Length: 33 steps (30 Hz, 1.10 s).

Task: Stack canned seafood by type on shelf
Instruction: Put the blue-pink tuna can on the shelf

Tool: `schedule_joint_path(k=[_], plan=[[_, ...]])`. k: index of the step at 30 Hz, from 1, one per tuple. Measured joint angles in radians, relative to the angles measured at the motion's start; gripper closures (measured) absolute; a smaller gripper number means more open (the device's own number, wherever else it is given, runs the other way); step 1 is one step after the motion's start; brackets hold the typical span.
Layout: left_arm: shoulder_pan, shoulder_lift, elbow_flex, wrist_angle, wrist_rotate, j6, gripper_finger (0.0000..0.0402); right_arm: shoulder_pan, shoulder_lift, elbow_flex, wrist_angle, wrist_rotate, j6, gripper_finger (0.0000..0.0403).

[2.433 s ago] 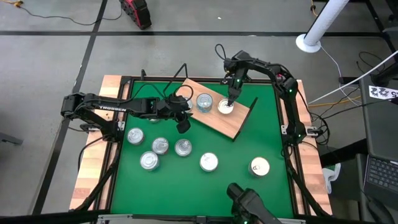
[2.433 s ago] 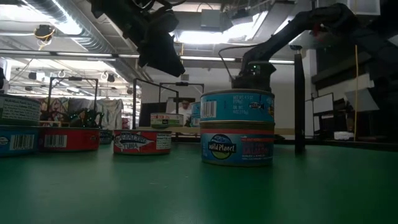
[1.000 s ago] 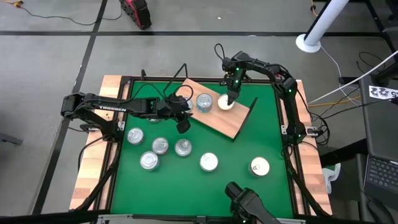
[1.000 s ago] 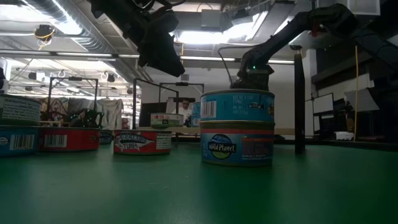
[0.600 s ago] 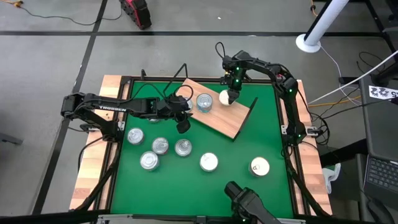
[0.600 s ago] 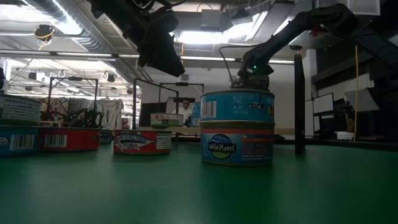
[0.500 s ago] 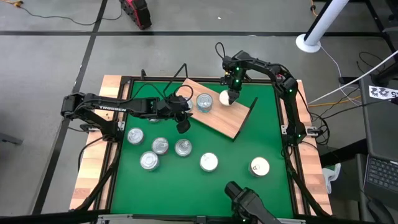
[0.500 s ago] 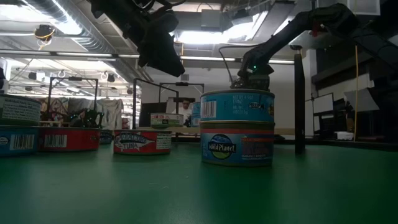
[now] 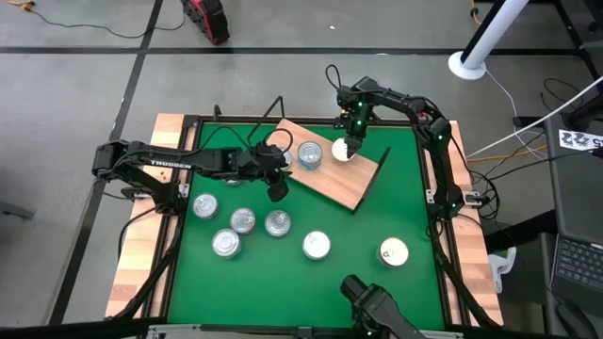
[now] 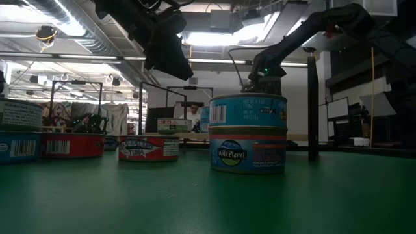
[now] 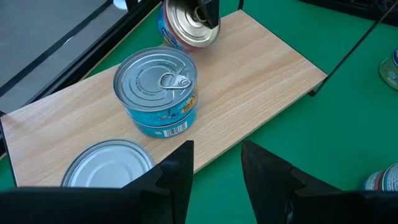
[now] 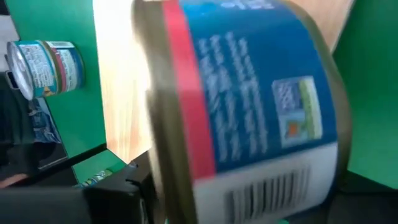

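A green-topped work table (image 9: 283, 282) carries a rectangular light-brown wooden shelf board (image 9: 353, 184), lying at an angle toward the far edge, with black wire supports at its ends. Over the board, the right gripper (image 9: 345, 143) clasps a flat round tin with a blue-and-red label and gold rim (image 12: 242, 118), held at a tilt and raised off the wood. A pale disc is all the overhead camera catches of that tin; the right wrist camera shows its label and barcode, blurred at close range. Just beside it on the board stands a teal-labelled double stack of silver-lidded tins (image 11: 158, 93), its pull-tab visible to the left wrist camera. The same camera shows a plain silver lid (image 11: 109, 165) close to the left gripper (image 11: 217, 171), which hangs above the board's near edge, fingers parted and holding nothing. Six more silver-topped tins (image 9: 243, 220) sit on the green surface nearer the front, apparently including a two-high stack (image 10: 247, 133) that only the table-level camera shows as stacked.
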State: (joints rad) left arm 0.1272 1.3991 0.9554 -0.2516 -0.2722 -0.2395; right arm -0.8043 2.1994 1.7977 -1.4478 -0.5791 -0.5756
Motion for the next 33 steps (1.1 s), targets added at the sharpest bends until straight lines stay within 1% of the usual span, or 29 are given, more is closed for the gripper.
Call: schedule_joint_path(k=[7, 12, 22, 24, 30, 33], plan=[[0.000, 0.000, 0.000, 0.000, 0.000, -0.009, 0.0273, 0.000, -0.001, 0.000, 0.012, 0.046, 0.030, 0.0168], [0.000, 0.000, 0.000, 0.000, 0.000, -0.009, 0.0273, 0.000, -0.001, 0.001, 0.016, 0.046, 0.030, 0.0169], [0.000, 0.000, 0.000, 0.000, 0.000, -0.009, 0.0273, 0.000, -0.001, 0.001, 0.000, -0.056, -0.009, 0.0170], [0.000, 0.000, 0.000, 0.000, 0.000, -0.011, 0.0273, 0.000, -0.001, 0.001, -0.002, -0.059, -0.011, 0.0177], [0.000, 0.000, 0.000, 0.000, 0.000, -0.023, 0.0273, 0.000, -0.001, 0.001, -0.017, -0.059, -0.012, 0.0217], [0.000, 0.000, 0.000, 0.000, 0.000, -0.038, 0.0273, 0.000, -0.001, 0.001, -0.019, -0.059, -0.012, 0.0217]])
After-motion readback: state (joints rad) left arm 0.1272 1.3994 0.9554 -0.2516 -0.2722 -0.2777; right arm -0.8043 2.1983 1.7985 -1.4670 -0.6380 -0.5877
